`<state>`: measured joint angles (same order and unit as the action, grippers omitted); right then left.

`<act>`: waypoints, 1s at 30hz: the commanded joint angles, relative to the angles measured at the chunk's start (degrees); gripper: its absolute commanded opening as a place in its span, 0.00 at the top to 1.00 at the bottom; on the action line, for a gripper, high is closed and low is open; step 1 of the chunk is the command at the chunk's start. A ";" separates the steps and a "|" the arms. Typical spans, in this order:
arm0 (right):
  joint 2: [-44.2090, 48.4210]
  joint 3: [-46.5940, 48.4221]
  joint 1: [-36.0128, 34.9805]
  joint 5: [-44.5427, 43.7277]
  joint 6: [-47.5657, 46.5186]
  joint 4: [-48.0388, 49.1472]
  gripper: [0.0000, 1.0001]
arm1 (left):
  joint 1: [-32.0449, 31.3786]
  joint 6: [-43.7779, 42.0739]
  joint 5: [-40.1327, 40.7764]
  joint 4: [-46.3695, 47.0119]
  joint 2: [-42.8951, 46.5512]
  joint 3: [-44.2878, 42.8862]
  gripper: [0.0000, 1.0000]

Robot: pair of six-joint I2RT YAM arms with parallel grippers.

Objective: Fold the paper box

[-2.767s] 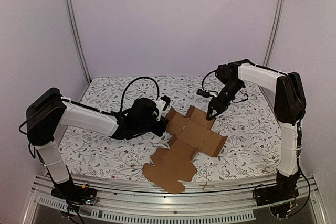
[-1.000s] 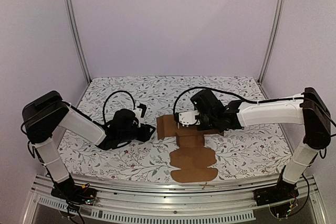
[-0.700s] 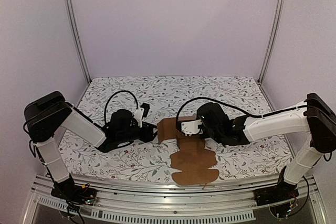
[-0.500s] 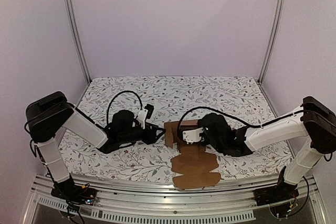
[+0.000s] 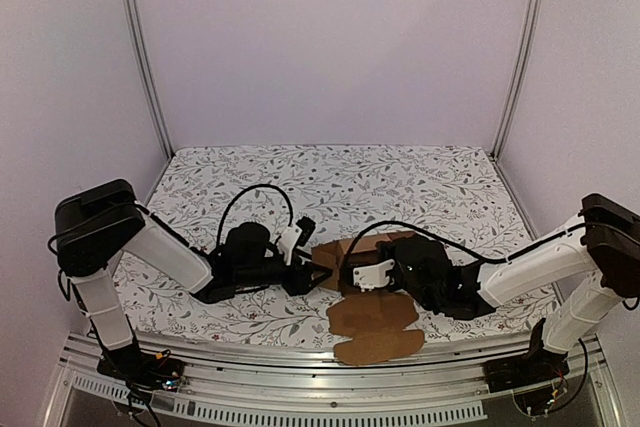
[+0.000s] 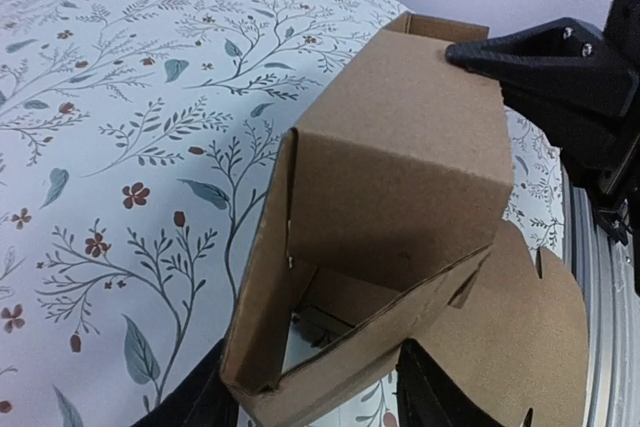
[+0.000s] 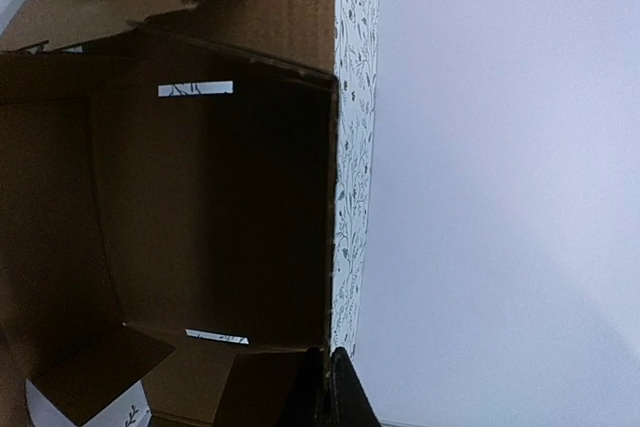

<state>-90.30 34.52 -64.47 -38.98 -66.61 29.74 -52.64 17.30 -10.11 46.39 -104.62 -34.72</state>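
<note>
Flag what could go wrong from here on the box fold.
1. The box is only half formed: in the left wrist view one wall leans outward, so it may spring open if a hand lets go.
2. The left hand and right hand sit very close together at the box; they could collide.
3. The flat flap reaches nearly to the table's near edge and could slide off.

Plain brown paper box (image 6: 400,167), white leaf-and-flower patterned table cover (image 5: 420,182)
</note>
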 commanded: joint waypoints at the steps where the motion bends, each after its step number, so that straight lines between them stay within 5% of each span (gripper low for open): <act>1: 1.39 -1.81 -1.10 -0.27 -0.28 1.56 1.00 | -0.53 -2.43 -1.58 1.54 2.25 1.63 0.46; 8: 1.80 -3.19 -2.26 -0.25 -0.39 1.31 1.00 | -0.45 -4.43 -8.75 5.63 3.35 5.01 0.46; 30: 0.90 -7.21 -5.77 -5.09 -4.09 10.71 1.00 | -4.92 -7.58 -7.97 5.95 1.79 2.41 0.48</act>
<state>-88.82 29.02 -68.95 -42.26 -69.04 35.97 -53.87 11.90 -19.40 52.82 -102.78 -30.92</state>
